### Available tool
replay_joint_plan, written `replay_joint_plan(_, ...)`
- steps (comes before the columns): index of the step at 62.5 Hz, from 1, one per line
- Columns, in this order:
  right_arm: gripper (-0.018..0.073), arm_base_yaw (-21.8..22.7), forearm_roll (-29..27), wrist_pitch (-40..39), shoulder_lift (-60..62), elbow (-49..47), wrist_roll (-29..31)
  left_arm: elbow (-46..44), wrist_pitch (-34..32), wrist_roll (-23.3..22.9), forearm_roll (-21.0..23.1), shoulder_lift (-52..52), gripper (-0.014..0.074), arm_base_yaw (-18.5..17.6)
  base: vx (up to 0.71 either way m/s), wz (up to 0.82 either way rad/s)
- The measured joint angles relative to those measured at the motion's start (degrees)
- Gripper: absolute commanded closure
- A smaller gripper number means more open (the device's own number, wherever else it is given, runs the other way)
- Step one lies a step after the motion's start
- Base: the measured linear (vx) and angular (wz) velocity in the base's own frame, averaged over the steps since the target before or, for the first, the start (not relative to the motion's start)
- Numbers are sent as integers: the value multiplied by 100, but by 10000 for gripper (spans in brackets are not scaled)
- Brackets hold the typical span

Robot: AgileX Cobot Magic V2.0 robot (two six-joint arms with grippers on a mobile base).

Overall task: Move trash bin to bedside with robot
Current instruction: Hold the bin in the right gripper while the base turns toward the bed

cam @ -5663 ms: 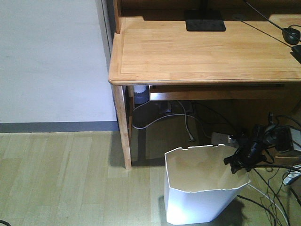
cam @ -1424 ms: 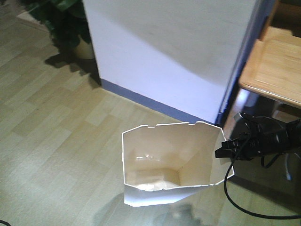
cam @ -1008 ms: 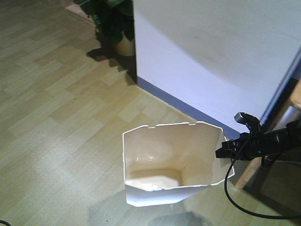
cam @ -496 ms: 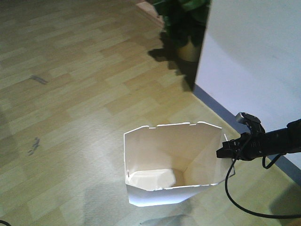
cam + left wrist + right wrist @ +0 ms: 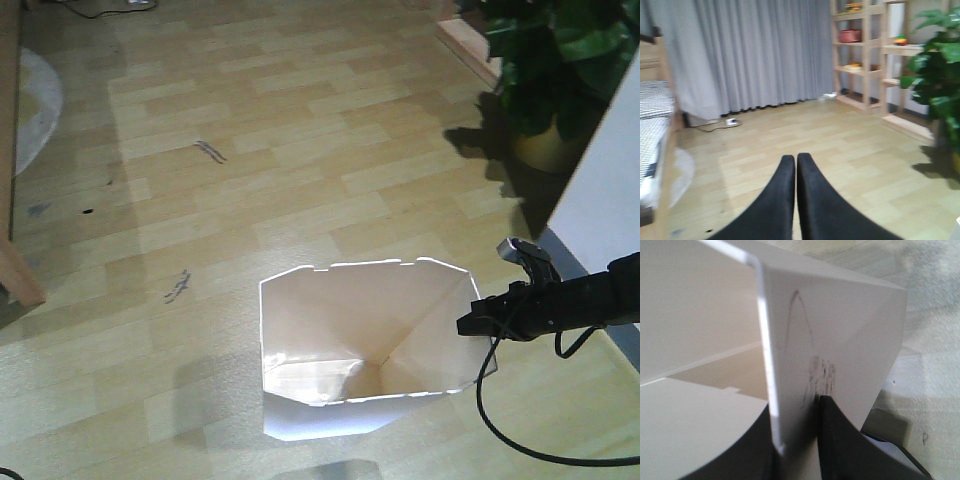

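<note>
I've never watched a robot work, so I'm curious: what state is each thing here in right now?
trash bin: upright, empty, gripped at its side wall.
right end effector: shut on the trash bin's wall, one finger inside, one outside.
left end effector: shut, holding nothing.
curtains: drawn closed.
potted plant: standing upright.

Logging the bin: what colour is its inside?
Cream; the trash bin shows it best in the front-facing view.
</note>
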State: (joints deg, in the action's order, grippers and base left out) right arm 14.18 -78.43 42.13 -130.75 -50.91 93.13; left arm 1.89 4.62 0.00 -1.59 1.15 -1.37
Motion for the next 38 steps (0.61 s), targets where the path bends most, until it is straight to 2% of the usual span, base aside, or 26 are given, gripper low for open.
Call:
replay_joint_plan(18, 561, 0, 0, -5, 0, 0, 0, 0, 0, 0, 0, 0, 603, 0, 15, 31)
replay_joint_plan(38, 561, 0, 0, -5, 0, 0, 0, 0, 0, 0, 0, 0, 603, 0, 19, 11)
